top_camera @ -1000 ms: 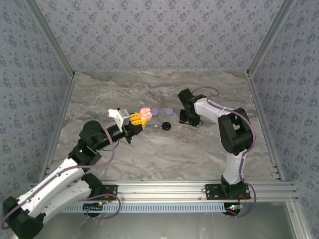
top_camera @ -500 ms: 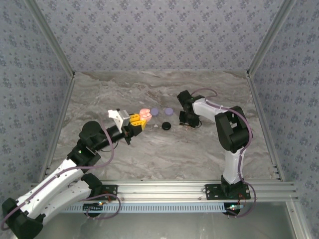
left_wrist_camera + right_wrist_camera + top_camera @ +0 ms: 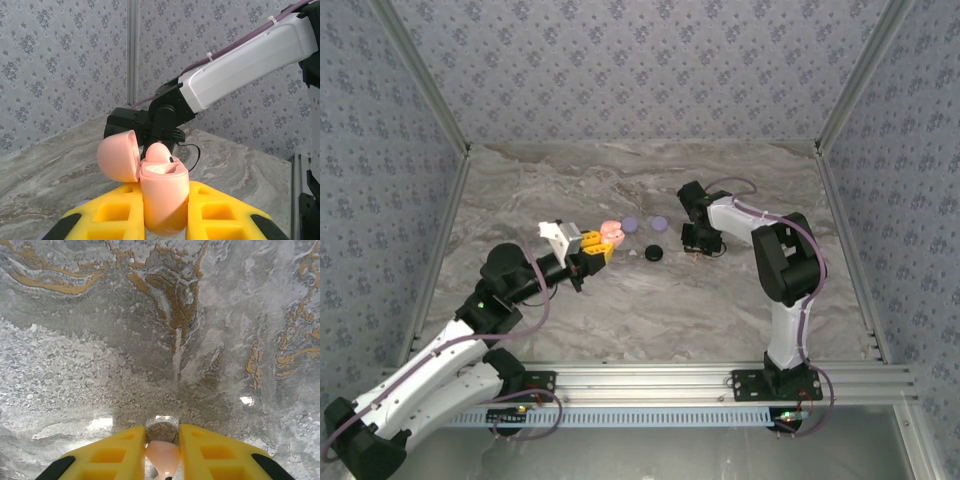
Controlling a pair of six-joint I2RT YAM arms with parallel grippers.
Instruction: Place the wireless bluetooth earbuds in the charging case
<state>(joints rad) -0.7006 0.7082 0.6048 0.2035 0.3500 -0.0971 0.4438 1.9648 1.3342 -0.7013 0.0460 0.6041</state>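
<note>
We count four cases in all: one pink charging case (image 3: 611, 231) with its lid open, two purple round cases (image 3: 630, 224) (image 3: 660, 222) and one black round case (image 3: 654, 253). We make out one pale pink earbud (image 3: 162, 456) for certain. One tiny pale thing (image 3: 632, 253) lies beside the black case, too small for us to name. There are two arms and two grippers: the left gripper (image 3: 165, 197) and the right gripper (image 3: 162, 435).

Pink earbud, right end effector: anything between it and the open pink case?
Two purple round cases and a black round case lie on the table between the pink earbud and the open pink case. A lifted path probably clears them.
</note>
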